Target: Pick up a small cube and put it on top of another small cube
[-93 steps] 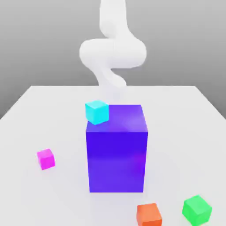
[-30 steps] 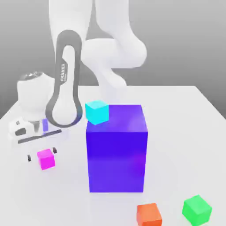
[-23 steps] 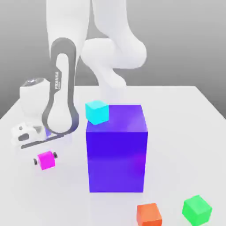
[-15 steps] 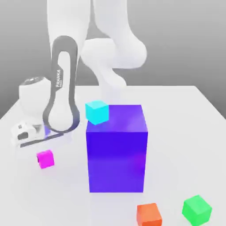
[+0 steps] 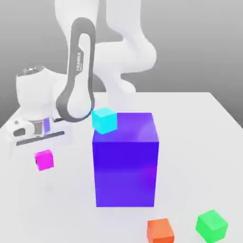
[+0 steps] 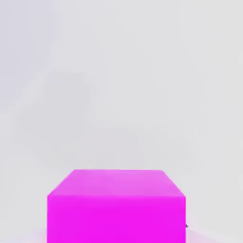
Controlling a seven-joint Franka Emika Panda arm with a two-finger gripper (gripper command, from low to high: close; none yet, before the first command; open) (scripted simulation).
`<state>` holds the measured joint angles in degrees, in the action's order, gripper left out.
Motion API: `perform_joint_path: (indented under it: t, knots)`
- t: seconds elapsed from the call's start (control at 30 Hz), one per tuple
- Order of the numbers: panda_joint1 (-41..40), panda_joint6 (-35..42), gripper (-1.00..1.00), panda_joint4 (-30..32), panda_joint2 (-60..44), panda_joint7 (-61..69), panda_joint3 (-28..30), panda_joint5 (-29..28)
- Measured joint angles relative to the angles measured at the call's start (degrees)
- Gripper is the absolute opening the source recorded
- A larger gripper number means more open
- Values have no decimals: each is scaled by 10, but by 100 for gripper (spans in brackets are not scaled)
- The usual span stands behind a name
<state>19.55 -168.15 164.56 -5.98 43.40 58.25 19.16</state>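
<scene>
**Magenta cube gripped and off the tabletop**

A second ago the end effector [image 5: 44, 160] stood open around the magenta cube [image 5: 45, 161], with a fingertip on either side. Now it is clenched on the cube, and the cube has risen from its resting spot; it hangs just above the tabletop [image 5: 190, 156], on the exterior view's left, well apart from the blue-violet block [image 5: 125, 173]. Pick-up looks done, in my judgement; the carry and the stacking remain.

Cyan cube [image 5: 104, 120] on the block's top, orange cube [image 5: 160, 231] and green cube [image 5: 212, 226] on the tabletop: none has shifted. Which one is the intended base, cannot say. A carry towards the exterior view's right would probably need height to clear the block.

Orientation: cube close to upright, slightly turned in the exterior view, a side face towards that camera. In the hand view its edges run square to the picture. Sides look equal, so no long axis to record; yaw matters only for lining up faces at placement.
</scene>
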Motion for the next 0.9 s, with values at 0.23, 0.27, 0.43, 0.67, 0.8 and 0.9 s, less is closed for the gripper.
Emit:
perform_joint_path:
  t: [0.23,0.27,0.43,0.67,0.8,0.9]
  knots:
    - [-8,36,-100,12,68,-134,62,-191]
    - [-5,45,-100,6,66,-101,52,-167]
    - [33,85,-100,-38,42,102,-13,-66]
    - [57,133,-100,-101,14,334,-80,-20]
    - [77,148,-100,-132,2,442,-126,-26]
    - [94,159,-100,-154,-6,521,-160,-34]
